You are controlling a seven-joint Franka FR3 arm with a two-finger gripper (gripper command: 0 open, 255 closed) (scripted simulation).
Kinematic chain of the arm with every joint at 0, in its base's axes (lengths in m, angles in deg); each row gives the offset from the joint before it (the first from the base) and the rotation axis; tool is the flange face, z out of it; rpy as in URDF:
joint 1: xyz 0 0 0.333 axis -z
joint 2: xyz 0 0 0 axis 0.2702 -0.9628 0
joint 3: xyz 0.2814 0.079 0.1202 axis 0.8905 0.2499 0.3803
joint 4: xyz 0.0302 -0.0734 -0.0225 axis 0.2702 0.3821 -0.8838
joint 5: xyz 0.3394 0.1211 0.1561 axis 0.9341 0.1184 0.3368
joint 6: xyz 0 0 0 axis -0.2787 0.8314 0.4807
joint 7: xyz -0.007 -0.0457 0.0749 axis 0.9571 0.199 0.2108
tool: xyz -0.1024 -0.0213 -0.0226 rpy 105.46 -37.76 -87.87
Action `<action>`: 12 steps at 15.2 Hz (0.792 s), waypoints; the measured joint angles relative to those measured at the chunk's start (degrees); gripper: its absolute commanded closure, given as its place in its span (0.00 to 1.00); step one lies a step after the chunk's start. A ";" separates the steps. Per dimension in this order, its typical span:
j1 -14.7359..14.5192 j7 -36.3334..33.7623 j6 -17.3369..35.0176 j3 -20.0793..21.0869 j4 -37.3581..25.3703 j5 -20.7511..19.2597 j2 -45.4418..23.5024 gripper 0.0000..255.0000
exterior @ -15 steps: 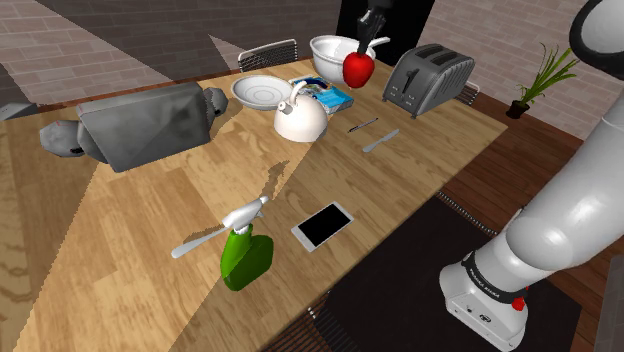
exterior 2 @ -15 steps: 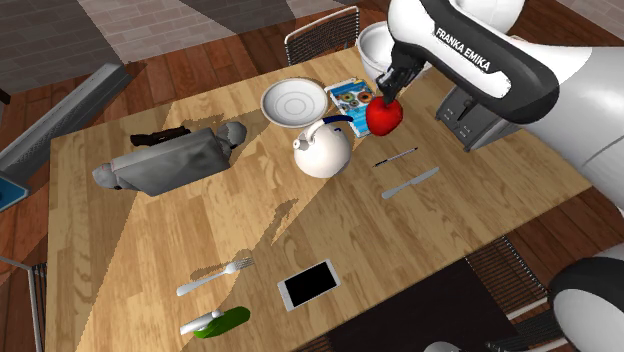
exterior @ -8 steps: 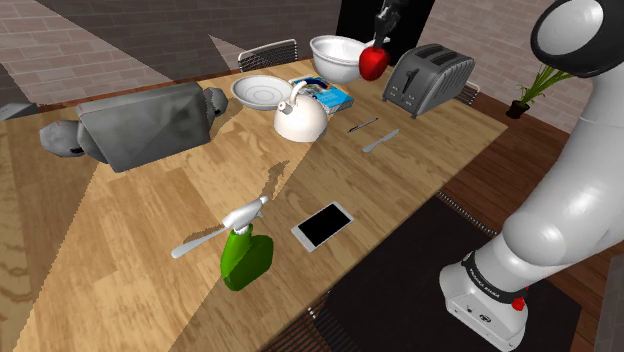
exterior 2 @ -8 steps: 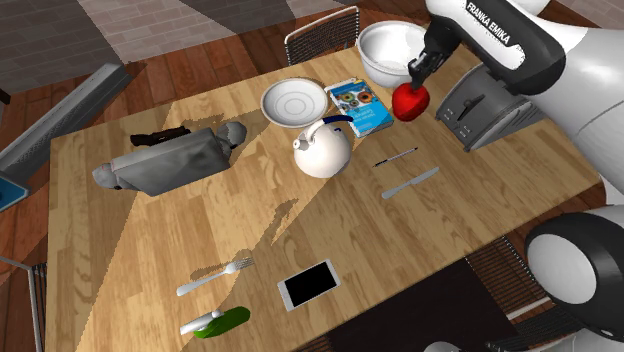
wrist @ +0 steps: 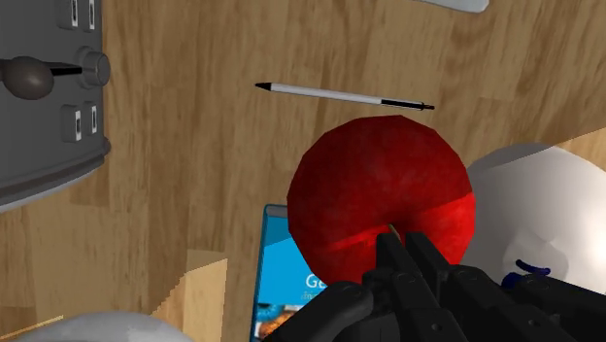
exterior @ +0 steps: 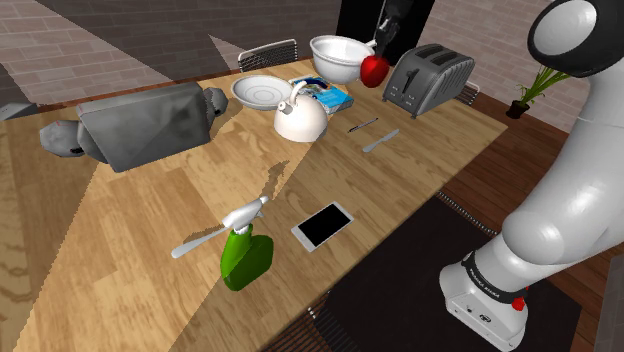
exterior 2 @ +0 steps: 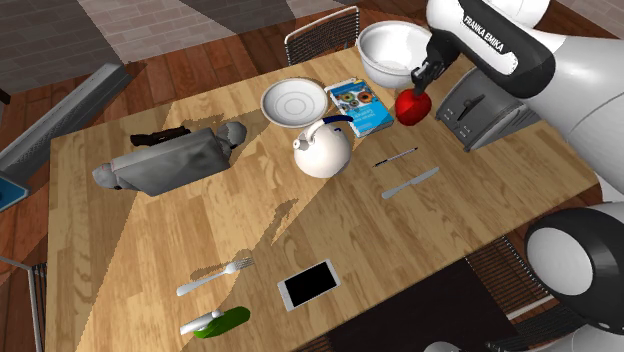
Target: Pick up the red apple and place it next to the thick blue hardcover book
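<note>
I count one round red apple (exterior: 374,68) and one flat blue book with a picture cover (exterior: 331,96). My black two-finger gripper (exterior: 381,47) is clamped on the apple – at the shoulder view's upper right, between one white bowl (exterior: 337,56) and one grey toaster (exterior: 428,78). One white kettle (exterior: 300,118) stands just beside the book and hides part of it. One thin pen (exterior: 362,125) and one grey knife (exterior: 381,140) lie near. In the wrist view the apple covers part of the book – I cannot tell if it touches the wooden table (exterior: 420,190).
</note>
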State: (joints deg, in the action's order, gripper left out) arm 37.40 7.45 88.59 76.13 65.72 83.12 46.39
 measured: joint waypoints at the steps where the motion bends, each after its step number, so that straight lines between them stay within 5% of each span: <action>1: 0.02 0.09 0.98 0.00 1.20 0.02 0.20 1.00; 12: 0.05 0.70 9.37 -0.02 9.91 0.17 0.51 1.00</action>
State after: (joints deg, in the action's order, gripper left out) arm 37.45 8.15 97.95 76.11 75.63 83.29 46.90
